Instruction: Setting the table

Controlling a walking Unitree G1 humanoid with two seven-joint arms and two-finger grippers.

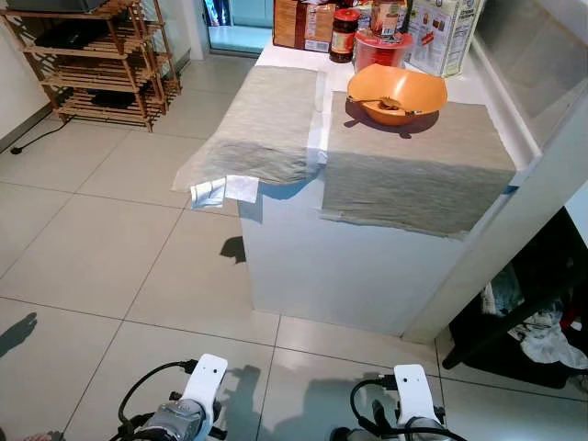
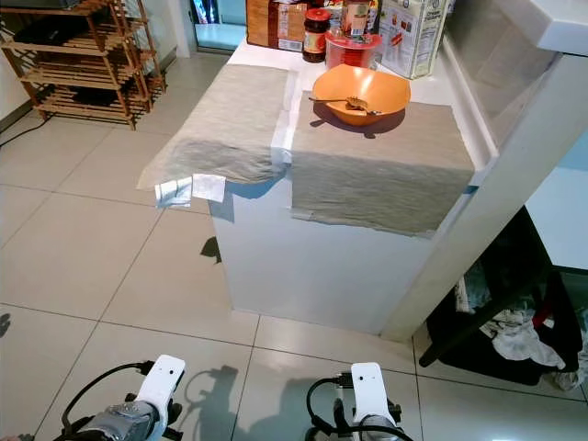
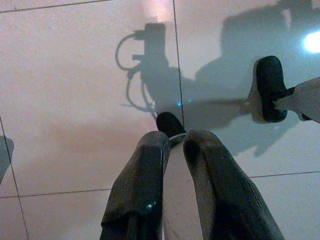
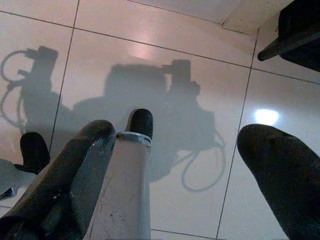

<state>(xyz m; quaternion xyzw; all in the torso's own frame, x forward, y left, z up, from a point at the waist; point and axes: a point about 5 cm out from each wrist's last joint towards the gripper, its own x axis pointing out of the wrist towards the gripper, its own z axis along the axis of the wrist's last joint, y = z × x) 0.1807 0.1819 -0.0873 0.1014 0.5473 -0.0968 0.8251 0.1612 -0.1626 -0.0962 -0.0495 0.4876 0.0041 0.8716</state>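
Both arms hang low over tiled floor, cut off at frame edge. Left gripper nearly closed, holds nothing. Right gripper spread wide, empty. Ahead, white counter carries two grey placemats; orange bowl sits on right mat, spoon, probably, inside. Jars and boxes behind, tops cropped.

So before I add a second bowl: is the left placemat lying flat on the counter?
No. The left placemat droops over the counter edge, with white paper hanging beneath.
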